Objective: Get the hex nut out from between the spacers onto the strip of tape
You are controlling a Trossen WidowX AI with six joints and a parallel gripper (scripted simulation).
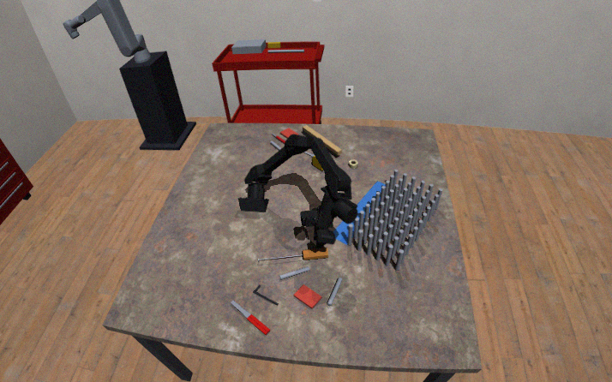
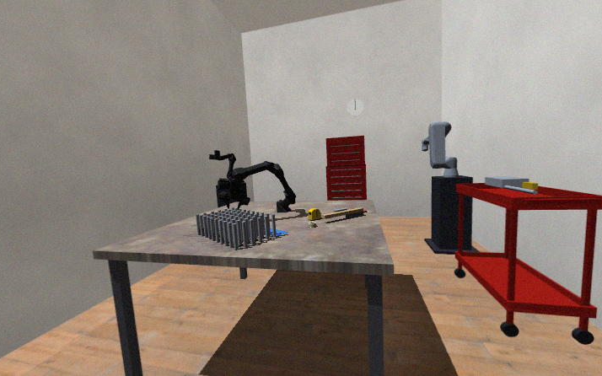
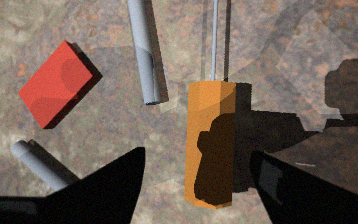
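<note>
The hook pick lies flat on the table, with its orange-brown handle (image 1: 315, 254) (image 3: 211, 145) toward the spacers and its thin metal shaft (image 1: 279, 258) (image 3: 214, 37) pointing away from them. My gripper (image 1: 316, 247) (image 3: 198, 156) is low over the handle, one dark finger on each side with a gap between each finger and the handle. It is open. The grid of standing grey spacers (image 1: 393, 216) (image 2: 235, 226) is upright. The blue tape strip (image 1: 363, 204) (image 2: 277, 232) lies along its left side, partly under my arm. The hex nut is hidden among the spacers.
Loose grey rods (image 1: 294, 272) (image 3: 145, 50) (image 1: 333, 290), a red block (image 1: 307, 295) (image 3: 55, 84), a black hex key (image 1: 265, 295) and a red-handled knife (image 1: 250, 317) lie in front of the pick. A small pale ring (image 1: 353, 164), a tape measure (image 2: 314, 213) and a wooden bar (image 1: 324, 140) lie behind.
</note>
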